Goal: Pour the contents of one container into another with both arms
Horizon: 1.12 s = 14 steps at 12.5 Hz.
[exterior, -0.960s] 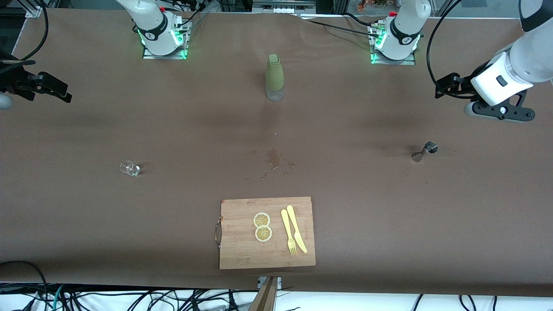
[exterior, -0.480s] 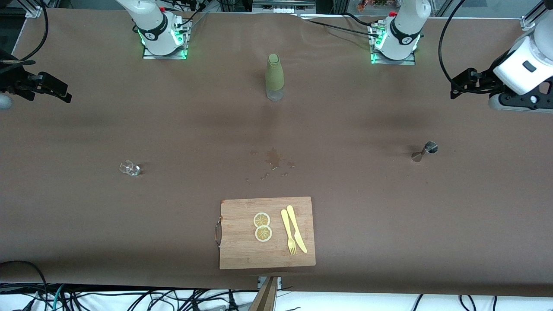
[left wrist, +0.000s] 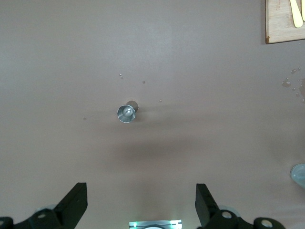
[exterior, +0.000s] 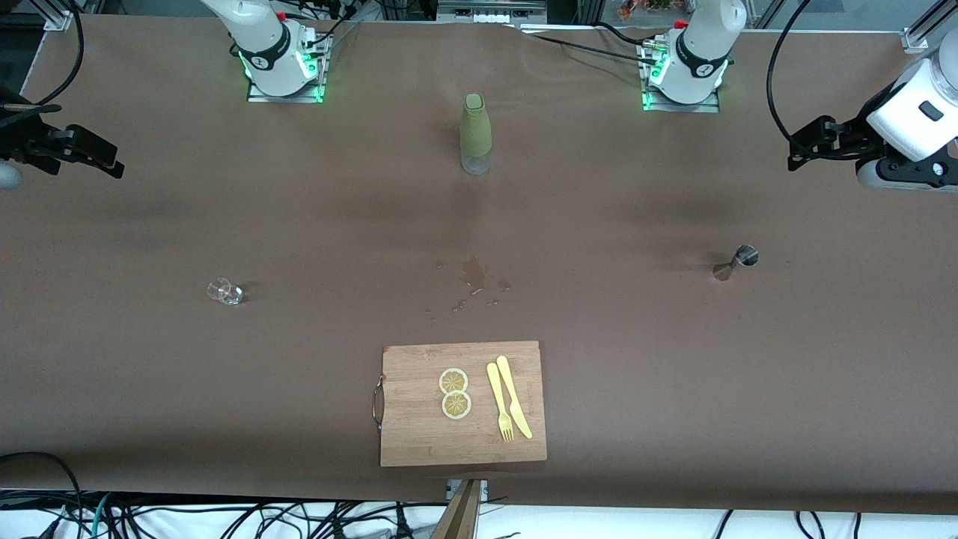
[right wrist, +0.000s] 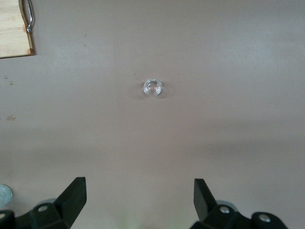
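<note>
A small clear glass [exterior: 224,291] [right wrist: 152,87] stands toward the right arm's end of the table. A metal jigger [exterior: 737,262] [left wrist: 127,112] stands toward the left arm's end. A bottle in a green sleeve [exterior: 476,135] stands between the two bases. My left gripper [exterior: 902,176] [left wrist: 141,191] hangs open and empty, high over the table's edge at its own end, well away from the jigger. My right gripper [exterior: 7,171] [right wrist: 139,186] hangs open and empty over the edge at its end, far from the glass.
A wooden cutting board [exterior: 419,442] with two lemon slices [exterior: 454,393], a yellow fork [exterior: 499,404] and a yellow knife [exterior: 514,397] lies near the front edge. Spilled drops [exterior: 471,281] mark the table's middle.
The left arm has lifted and drawn back toward its end of the table, away from the jigger. The right arm has not moved.
</note>
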Each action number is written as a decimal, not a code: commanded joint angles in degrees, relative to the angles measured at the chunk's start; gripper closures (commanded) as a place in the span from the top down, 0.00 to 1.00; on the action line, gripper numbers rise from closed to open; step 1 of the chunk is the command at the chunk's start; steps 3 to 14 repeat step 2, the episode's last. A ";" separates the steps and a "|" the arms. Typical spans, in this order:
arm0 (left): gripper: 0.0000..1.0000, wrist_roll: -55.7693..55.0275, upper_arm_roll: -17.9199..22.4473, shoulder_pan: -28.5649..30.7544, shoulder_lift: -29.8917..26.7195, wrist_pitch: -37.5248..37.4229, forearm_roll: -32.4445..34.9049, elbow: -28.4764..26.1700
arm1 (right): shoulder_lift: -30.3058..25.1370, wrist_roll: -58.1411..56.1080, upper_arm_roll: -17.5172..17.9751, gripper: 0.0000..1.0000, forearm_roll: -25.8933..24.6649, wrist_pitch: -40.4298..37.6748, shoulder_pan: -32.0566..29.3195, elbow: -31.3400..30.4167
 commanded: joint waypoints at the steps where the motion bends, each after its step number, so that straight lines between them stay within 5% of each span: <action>1: 1.00 2.47 -0.16 0.99 -0.87 -0.94 -0.43 0.43 | 0.29 0.42 -0.26 1.00 0.72 -0.12 0.10 0.94; 14: 1.00 2.47 -0.16 1.16 -0.87 -0.85 -0.43 0.35 | 0.29 0.42 -0.26 1.00 0.72 0.05 0.10 0.85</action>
